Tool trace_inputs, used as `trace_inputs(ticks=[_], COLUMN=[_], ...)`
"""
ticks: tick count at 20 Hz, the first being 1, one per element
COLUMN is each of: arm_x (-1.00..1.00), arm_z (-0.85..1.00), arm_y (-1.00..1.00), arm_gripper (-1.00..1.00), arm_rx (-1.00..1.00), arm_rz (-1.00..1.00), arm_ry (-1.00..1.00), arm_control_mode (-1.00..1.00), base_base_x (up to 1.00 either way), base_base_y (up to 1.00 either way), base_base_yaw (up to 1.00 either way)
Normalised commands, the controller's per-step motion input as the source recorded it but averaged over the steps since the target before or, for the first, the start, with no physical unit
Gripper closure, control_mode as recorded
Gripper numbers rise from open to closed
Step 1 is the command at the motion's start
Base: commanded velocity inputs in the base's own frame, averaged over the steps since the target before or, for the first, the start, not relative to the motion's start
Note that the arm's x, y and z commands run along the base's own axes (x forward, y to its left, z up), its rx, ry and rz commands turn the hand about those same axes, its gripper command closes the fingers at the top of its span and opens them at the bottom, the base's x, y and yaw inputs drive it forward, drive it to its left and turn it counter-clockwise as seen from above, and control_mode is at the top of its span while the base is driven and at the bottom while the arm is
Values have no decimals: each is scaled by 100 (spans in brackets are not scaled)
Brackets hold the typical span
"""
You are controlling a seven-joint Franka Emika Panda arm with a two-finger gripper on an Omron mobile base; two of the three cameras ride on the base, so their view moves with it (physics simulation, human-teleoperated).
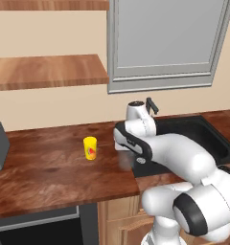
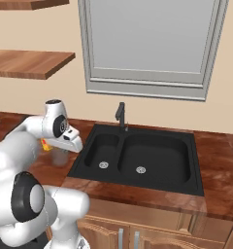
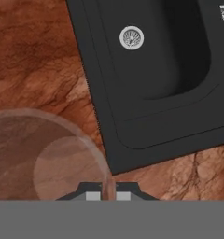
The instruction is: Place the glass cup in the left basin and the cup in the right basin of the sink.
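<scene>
Jaws low over the wooden desk, just left of the sink. Gripper straddles the rim of the glass cup: in the hand view one finger sits on either side of the clear wall at the bottom. Whether the jaws press the glass or stand slightly apart from it, cannot tell.

Glass cup upright on the desk, close beside the sink's front left corner, outside both hollows; from the right base view it shows faintly under the hand.

Left basin, the narrower one, holds nothing but its round metal drain. Right basin beyond it, wider, also with a drain.

The cup, yellow with red mark, stands upright on the desk, left of the arm, apart from the glass cup.

Tap at the sink's back edge. Wooden shelf and window on the wall behind.
</scene>
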Motion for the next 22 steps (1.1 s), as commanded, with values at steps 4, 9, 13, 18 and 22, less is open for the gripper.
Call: trace_inputs(ticks=[4,9,13,18,22], arm_x=[15,19,25,31,34], arm_z=[3,0,0,0,0], arm_y=[-27,-24,-19,-14,-12], arm_gripper=[100,100,100,100,100], arm_rx=[0,-1,-4,-8,-8], arm_rz=[-13,-11,-11,-14,-13], arm_ry=[4,0,0,0,0], arm_control_mode=[-100,-100,-100,-100,-100], base_base_x=[0,0,0,0,0], base_base_y=[0,0,0,0,0], base_base_yaw=[0,0,0,0,0])
